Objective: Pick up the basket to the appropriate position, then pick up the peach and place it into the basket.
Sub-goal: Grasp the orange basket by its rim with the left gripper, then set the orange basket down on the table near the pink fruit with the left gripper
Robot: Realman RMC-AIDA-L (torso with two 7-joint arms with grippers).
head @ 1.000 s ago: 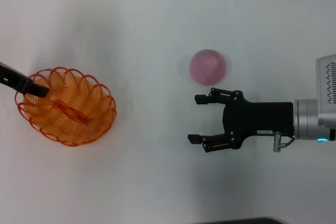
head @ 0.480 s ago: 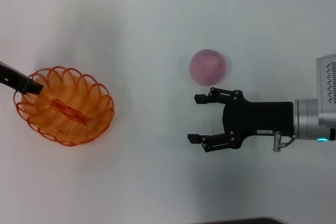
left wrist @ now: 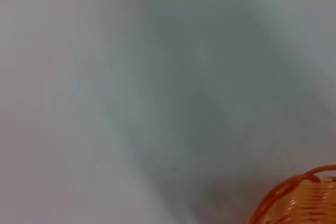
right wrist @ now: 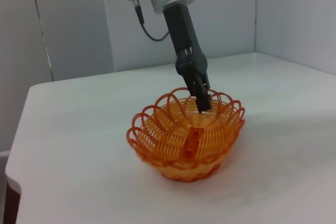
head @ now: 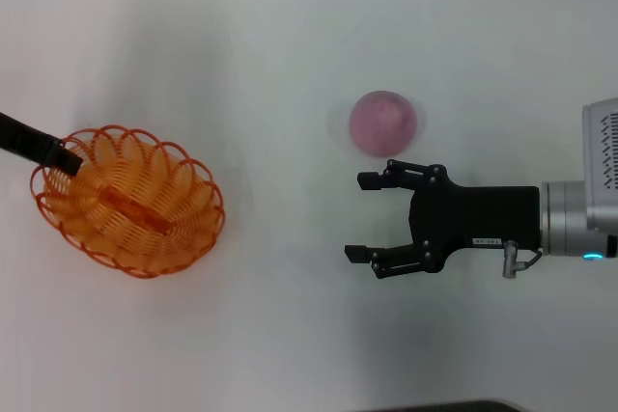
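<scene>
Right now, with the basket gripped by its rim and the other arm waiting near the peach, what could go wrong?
1. The left gripper pinches only the basket rim at one edge; the looped wire could slip or tilt the basket.
2. The peach is round and may roll if the open right gripper nudges it.
3. Basket and peach lie far apart, so the drop could miss.

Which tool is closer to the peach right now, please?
The right. The right tool hangs open just beside the peach, while the left tool is far off, gripping the basket rim.
</scene>
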